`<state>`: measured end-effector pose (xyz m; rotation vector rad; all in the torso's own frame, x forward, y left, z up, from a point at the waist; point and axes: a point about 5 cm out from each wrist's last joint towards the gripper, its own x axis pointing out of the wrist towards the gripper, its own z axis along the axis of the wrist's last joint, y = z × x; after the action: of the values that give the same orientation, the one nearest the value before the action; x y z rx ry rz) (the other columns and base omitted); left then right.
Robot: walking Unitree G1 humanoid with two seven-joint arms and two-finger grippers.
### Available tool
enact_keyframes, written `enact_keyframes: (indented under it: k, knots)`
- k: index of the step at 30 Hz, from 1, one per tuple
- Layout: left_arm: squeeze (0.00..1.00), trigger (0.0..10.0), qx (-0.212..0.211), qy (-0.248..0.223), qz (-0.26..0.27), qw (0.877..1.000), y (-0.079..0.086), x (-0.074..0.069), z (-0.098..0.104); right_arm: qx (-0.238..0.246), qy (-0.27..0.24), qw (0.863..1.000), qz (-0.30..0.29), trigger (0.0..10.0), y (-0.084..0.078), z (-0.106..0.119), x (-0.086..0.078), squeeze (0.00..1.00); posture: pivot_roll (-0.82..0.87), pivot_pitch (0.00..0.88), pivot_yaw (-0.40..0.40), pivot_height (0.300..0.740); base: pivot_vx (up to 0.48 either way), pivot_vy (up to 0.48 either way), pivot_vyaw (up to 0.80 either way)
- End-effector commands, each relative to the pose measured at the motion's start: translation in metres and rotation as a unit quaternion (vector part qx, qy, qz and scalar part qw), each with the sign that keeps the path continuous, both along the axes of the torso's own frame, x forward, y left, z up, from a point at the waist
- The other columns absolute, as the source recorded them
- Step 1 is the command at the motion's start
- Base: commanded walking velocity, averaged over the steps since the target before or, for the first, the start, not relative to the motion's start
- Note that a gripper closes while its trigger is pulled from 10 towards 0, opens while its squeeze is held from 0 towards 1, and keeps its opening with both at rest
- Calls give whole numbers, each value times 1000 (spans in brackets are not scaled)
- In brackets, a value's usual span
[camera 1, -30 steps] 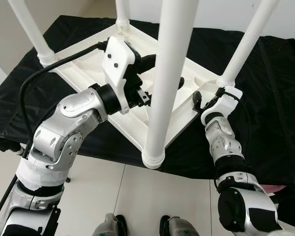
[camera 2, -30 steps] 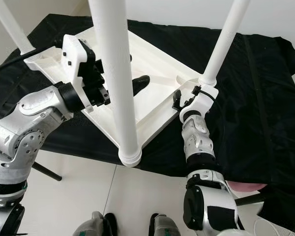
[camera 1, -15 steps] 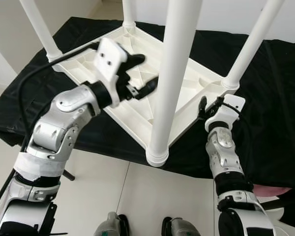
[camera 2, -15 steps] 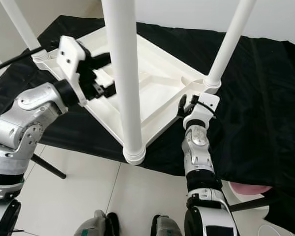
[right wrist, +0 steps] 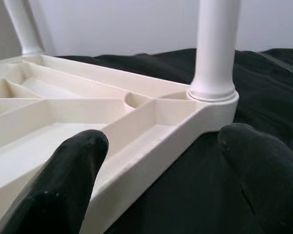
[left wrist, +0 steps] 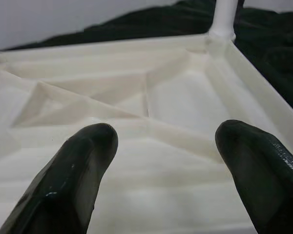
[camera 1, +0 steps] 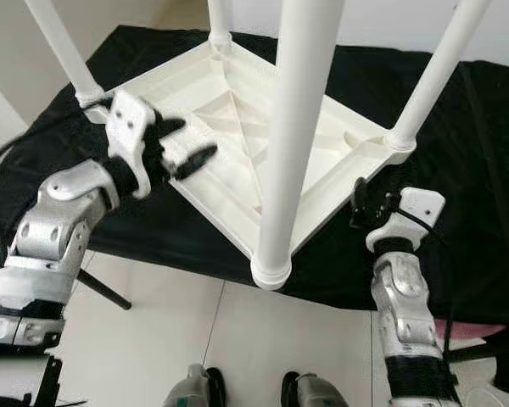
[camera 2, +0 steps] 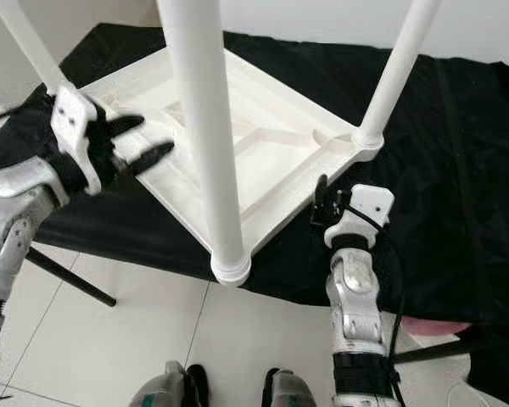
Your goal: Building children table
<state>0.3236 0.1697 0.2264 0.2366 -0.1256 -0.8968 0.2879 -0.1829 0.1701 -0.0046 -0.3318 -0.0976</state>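
The upturned table [camera 1: 263, 127] lies on the cloth [camera 1: 483, 170], one corner overhanging its near edge; left gripper [camera 1: 187, 144] over its left edge, right gripper [camera 1: 366, 203] beside its right corner.

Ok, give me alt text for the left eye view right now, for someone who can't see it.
A white children's table lies upside down on a black cloth, its four legs pointing up, the nearest leg rising through mid-frame. The left gripper hovers open over the table's left edge; the right gripper sits open beside its right corner.

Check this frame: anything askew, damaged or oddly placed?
One thing: the upside-down white table lies on the black cloth with its nearest corner and leg overhanging the edge above the floor. All four legs stand seated. Both the left gripper and right gripper are open, holding nothing.
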Motion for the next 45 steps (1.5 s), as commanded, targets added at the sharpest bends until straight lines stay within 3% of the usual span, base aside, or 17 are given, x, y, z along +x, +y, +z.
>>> enact_keyframes:
  k: [1,2,3,4,5,6,10,13,14,17,18,20,27,36,45]
  knots:
    - [0,10000,41,2,-27,999,2,-4,-10,-3,2,1000,15,10000,2,1,-5,0,-66,175,78,740,0,0,0]
    - [0,10000,41,2,-27,999,2,-4,-10,-3,2,1000,15,10000,2,1,-5,0,-66,175,78,740,0,0,0]
    - [0,10000,79,14,-39,996,5,-6,-22,-8,1,1000,23,10000,2,3,-8,0,-74,173,75,740,0,0,0]
    - [0,10000,79,14,-39,996,5,-6,-22,-8,1,1000,23,10000,2,3,-8,0,-74,173,75,740,0,0,0]
    - [0,10000,111,27,-50,992,8,-7,-33,-15,-1,999,28,10000,1,5,-9,0,-74,173,74,740,0,0,0]
    - [1000,10000,139,41,-58,988,12,-6,-43,-23,0,999,34,10000,0,7,-10,0,-74,172,71,740,0,0,0]
    - [1000,10000,170,54,-71,981,16,-5,-53,-30,1,999,38,10000,-1,9,-12,0,-75,171,68,740,0,0,0]
    - [1000,10000,170,54,-71,981,16,-5,-53,-30,1,999,38,10000,-1,9,-12,0,-75,171,68,740,0,0,0]
    - [1000,10000,202,46,-79,975,16,-3,-59,-33,2,998,44,10000,-1,11,-14,0,-76,170,65,740,0,0,0]
    - [1000,10000,232,36,-86,968,16,-3,-63,-37,2,998,50,10000,-1,12,-15,0,-78,169,65,740,0,0,0]
    - [47,10000,251,28,-91,963,16,0,-66,-39,5,998,52,10000,-3,13,-17,0,-78,169,65,740,0,0,0]
    - [0,10000,270,12,-98,958,14,5,-66,-41,8,998,52,10000,-6,14,-21,0,-91,170,70,740,0,0,0]
    - [0,10000,279,-13,-101,955,16,12,-55,-40,16,998,53,10000,-5,12,-28,0,-122,168,90,740,0,0,0]
    - [0,10000,290,-51,-95,951,35,5,-37,-27,39,998,43,10000,-6,1,-43,0,-128,158,100,740,0,0,0]
    - [0,10000,302,-72,-108,944,29,8,-35,-28,44,997,53,10000,-3,-1,-43,0,-125,151,98,740,0,0,0]
